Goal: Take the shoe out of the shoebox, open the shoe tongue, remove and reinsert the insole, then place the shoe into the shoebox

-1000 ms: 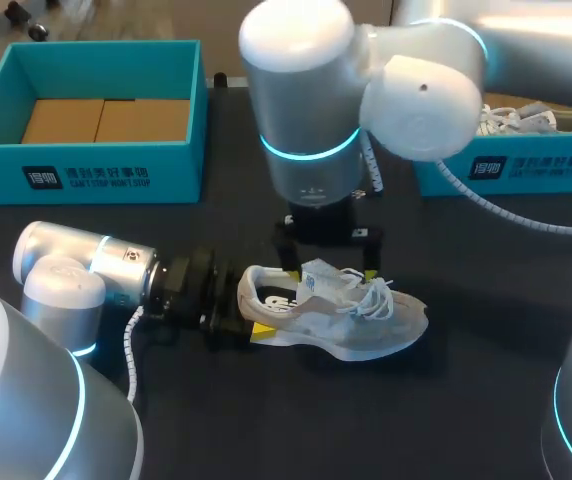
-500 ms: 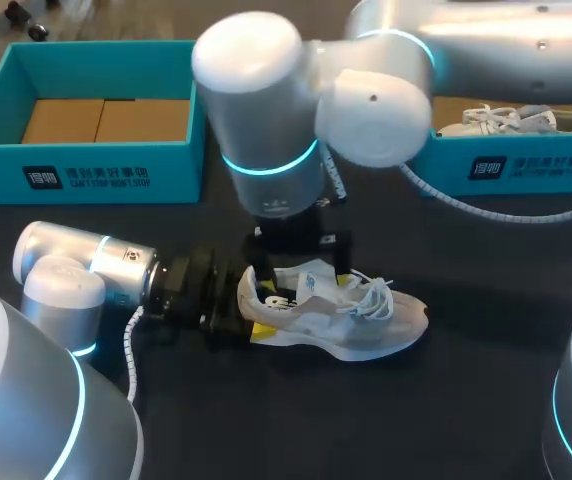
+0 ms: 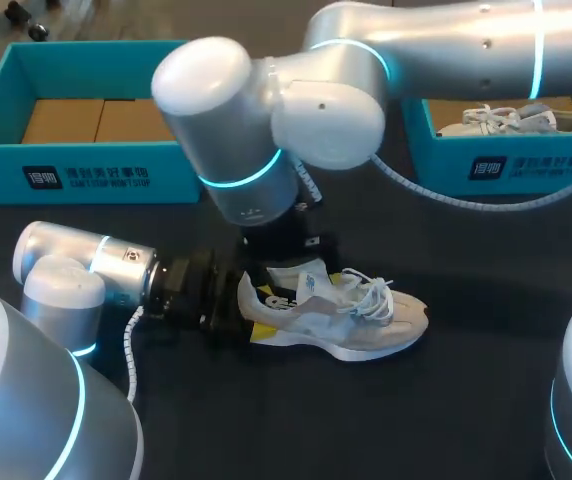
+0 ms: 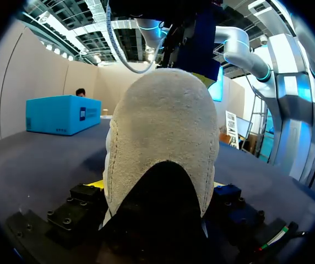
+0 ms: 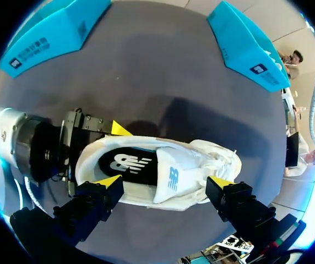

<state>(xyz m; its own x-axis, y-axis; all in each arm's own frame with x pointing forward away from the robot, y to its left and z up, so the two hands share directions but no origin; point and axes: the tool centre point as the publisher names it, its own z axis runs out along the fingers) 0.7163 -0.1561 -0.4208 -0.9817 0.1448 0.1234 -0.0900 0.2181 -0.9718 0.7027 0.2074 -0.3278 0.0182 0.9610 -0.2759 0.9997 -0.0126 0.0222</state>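
The shoe (image 3: 331, 315) lies on its sole in the middle of the table (image 3: 466, 400), out of the shoebox (image 3: 86, 180), toe to our right. Our left claw (image 4: 156, 190) is clenched on the heel, steadying it. The tongue (image 5: 171, 179) stands lifted and the insole (image 5: 127, 163) shows inside. Our right claw (image 5: 163, 181) hangs released just above the opening, so we judge insole removal is up: descend, pinch the insole's edge, draw it out.

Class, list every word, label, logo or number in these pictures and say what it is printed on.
Left box: white print on a dark label, too blurred to quote.
Right box: same kind of label, too small.
Shoe: white logo on the insole, blue logo on the tongue; marks, not words.
Numbers: none seen.
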